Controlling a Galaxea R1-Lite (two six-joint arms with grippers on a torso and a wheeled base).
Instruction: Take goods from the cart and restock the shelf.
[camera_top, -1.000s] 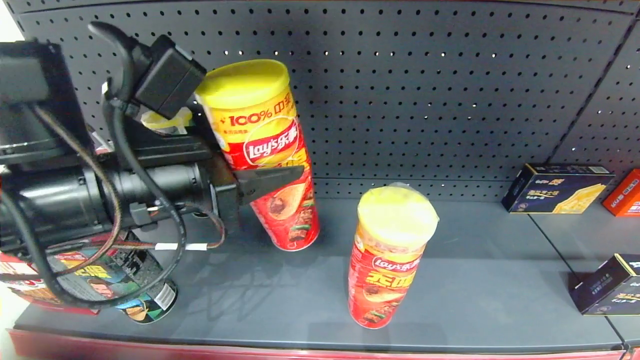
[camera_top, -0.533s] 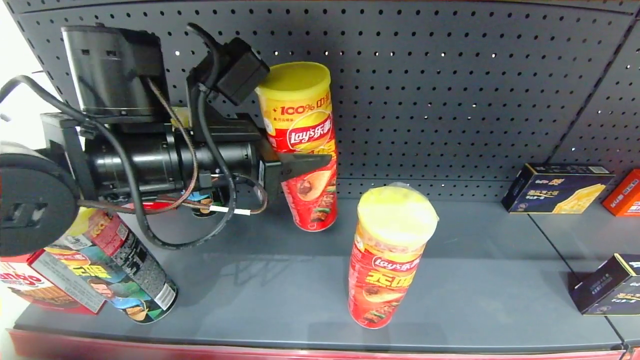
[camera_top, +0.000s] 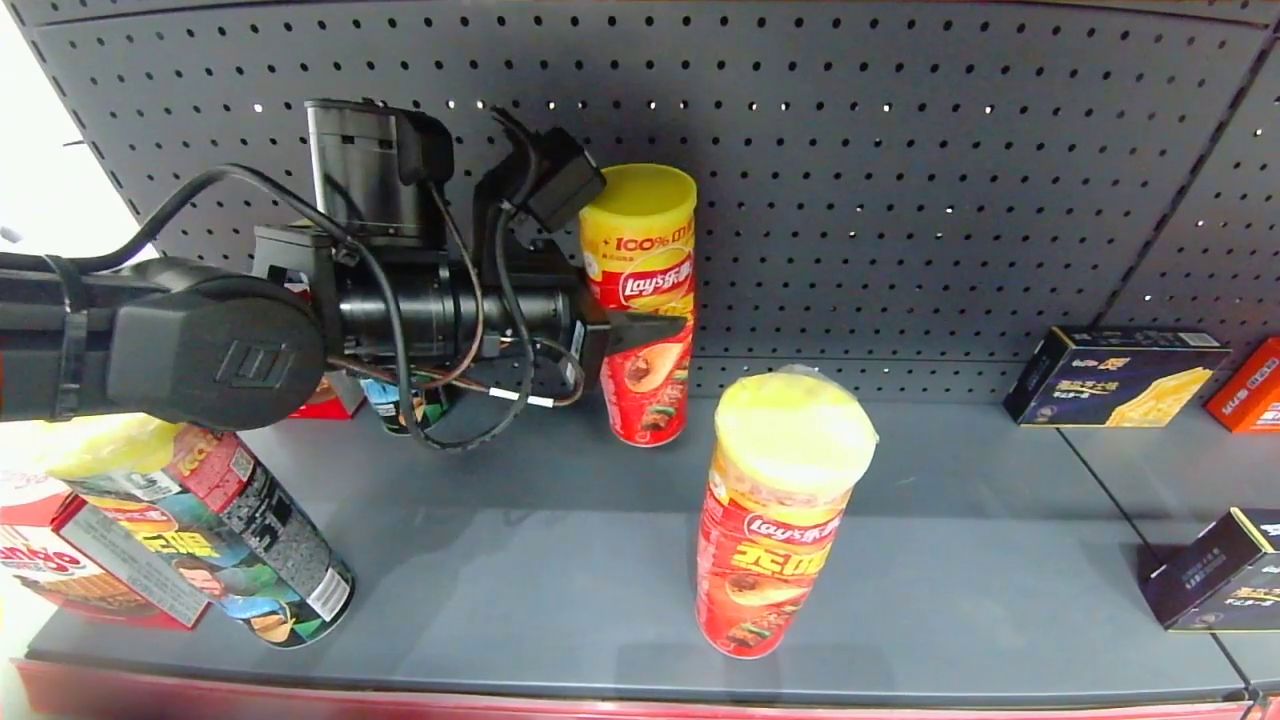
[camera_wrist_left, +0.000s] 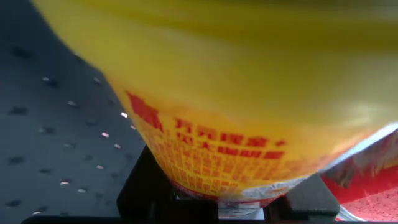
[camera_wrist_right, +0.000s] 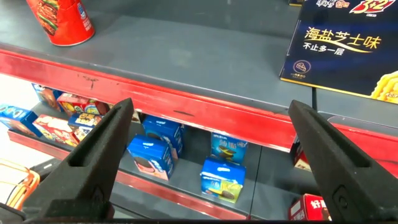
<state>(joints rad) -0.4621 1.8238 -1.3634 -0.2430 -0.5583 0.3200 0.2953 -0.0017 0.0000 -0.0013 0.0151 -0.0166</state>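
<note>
**Change.** Left gripper (camera_top: 648, 330) has carried the can (camera_top: 640, 250) right and back along the shelf (camera_top: 560, 560). The can was tilted and raised over the left middle; it is now upright at the rear edge, close to the pegboard (camera_top: 900, 200). Whether its base touches the shelf cannot be told. The fingers stay clamped on its middle. Nothing else has shifted.

**Right gripper** (camera_wrist_right: 211, 106). Jaws wide apart, holding nothing, below the shelf's red front edge.

**Shelf.**
- Second can (camera_top: 775, 520), upright, near the front edge at centre.
- Dark can (camera_top: 250, 570), upright, at the front left corner, beside a red box (camera_top: 60, 585).
- Dark boxes (camera_top: 1110, 378) and an orange box (camera_top: 1250, 385) on the adjoining section at right.

**Below.** A lower shelf with blue boxes (camera_wrist_right: 152, 155).
</note>
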